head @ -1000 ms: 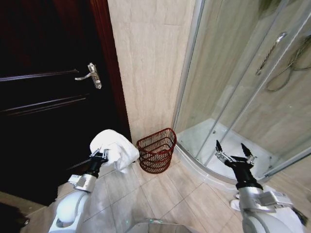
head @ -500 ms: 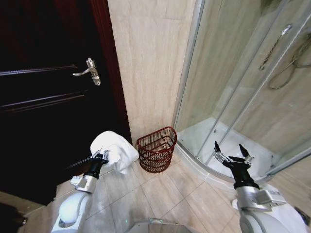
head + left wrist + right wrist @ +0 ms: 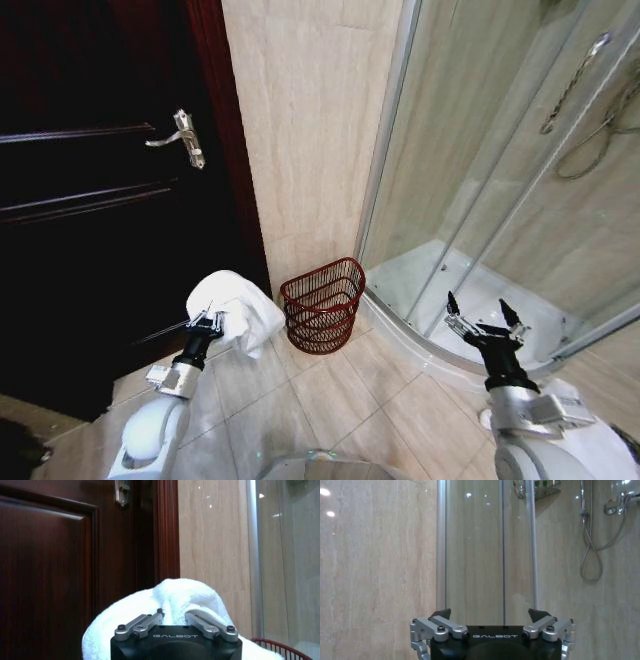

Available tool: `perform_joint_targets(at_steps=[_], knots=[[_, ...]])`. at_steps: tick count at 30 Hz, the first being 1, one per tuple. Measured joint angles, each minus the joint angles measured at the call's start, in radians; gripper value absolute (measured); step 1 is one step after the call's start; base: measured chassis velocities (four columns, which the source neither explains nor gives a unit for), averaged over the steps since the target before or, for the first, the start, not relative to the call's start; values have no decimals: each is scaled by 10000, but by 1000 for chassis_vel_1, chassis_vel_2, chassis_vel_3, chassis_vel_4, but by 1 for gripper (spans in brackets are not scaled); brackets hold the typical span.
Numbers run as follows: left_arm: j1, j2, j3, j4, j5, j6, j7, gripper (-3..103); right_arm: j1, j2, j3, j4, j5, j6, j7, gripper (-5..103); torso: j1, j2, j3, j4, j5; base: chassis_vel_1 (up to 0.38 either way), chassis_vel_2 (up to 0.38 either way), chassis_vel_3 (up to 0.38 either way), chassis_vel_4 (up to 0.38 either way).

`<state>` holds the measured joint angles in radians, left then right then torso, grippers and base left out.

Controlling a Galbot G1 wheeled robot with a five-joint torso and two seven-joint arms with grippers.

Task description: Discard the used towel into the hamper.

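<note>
- Bathroom floor of beige tiles runs from a dark wooden door (image 3: 90, 220) to a glass shower enclosure (image 3: 520, 200)
- Left tool (image 3: 207, 322) is clamped on the white towel (image 3: 238, 308), just left of the hamper (image 3: 322, 305)
- Best carry the towel fully over the rim before letting go
- Right tool (image 3: 487, 318) hangs idle, spread wide, by the shower

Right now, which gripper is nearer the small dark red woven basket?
Left. The left gripper, shut on the white towel, is just beside the basket; the right gripper hangs open farther off by the shower.
</note>
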<state>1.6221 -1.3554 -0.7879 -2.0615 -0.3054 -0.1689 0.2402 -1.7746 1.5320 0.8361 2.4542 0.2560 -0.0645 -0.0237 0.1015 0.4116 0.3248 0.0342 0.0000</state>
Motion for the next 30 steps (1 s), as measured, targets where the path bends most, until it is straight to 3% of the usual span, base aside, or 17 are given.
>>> perform_joint_targets(at_steps=[23,26,30], knots=[[4,-147,30,-61,326,-84,111,5,-215,-39,240,-20,273,405,-6,100,-342,-951,-609,0,0,-30,-29,-32,-32],[-12,-131,25,-38,293,-140,218,5,-204,-17,218,-15,274,405,-6,100,-376,-1071,-696,-1,1,-53,-56,-46,-58],[-116,-105,43,83,225,-425,832,5,-175,1,188,-23,150,260,12,100,-395,-1164,-768,-1,0,-7,-5,-13,-14]])
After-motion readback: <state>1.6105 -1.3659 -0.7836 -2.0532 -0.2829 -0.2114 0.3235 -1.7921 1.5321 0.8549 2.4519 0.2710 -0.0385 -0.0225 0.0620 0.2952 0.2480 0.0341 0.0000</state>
